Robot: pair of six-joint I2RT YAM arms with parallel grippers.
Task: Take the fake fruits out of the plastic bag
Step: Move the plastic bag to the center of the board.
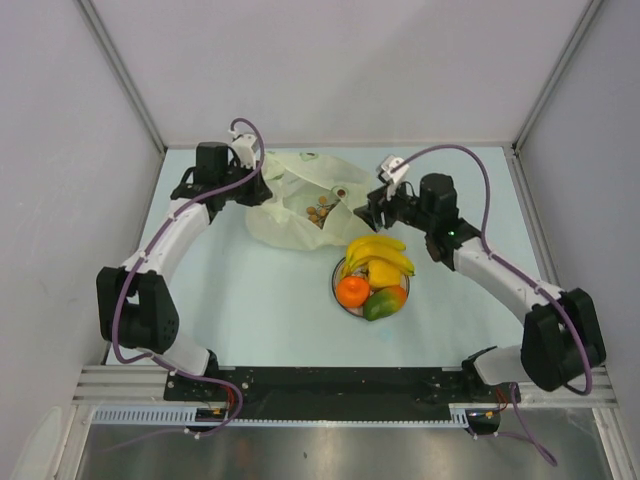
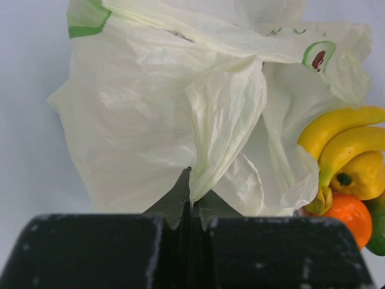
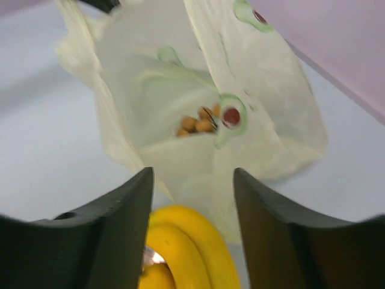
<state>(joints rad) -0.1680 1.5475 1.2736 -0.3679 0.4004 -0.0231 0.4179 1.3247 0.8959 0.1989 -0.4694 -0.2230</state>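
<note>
Top external view: we see the plastic bag [image 1: 292, 190] lying crumpled on the pale table [image 1: 250, 300] between our two pincers.
Left pincer [image 1: 258, 190]: closed together, clamped on a fold of the bag's edge; the rest of the bag spreads out beyond its tips.
Right pincer [image 1: 368, 212]: fingers apart with nothing between them, poised just before the bag's mouth.
Brown round cluster [image 1: 318, 213]: inside the bag, just ahead of the right pincer, apart from its tips.
Plate [image 1: 340, 308]: beside and behind the right pincer, nearer our bases, holding the banana bunch [image 1: 378, 252], orange [image 1: 352, 291], yellow fruit [image 1: 385, 272] and green-red mango [image 1: 382, 303].
In the way: the bag's loose upper flap hangs over part of the cluster.
Left wrist view only: the left pincer [image 2: 191, 198] pinches a thin pleat that rises from the tips. The bag [image 2: 156, 120] fills the frame ahead, and the bananas [image 2: 343, 138], yellow fruit [image 2: 361, 174] and orange [image 2: 343, 217] peek out past its right edge.
Right wrist view only: between the spread fingers [image 3: 129, 211] of the right pincer [image 3: 192, 180] we look into the bag [image 3: 271, 102] at the cluster [image 3: 198, 124]. The bananas [image 3: 186, 241] lie directly under the tips.
Materials: the bag is thin, crinkled, translucent cream film with green-ringed prints. The fruits are smooth, glossy plastic. The cluster is small tan beads.
</note>
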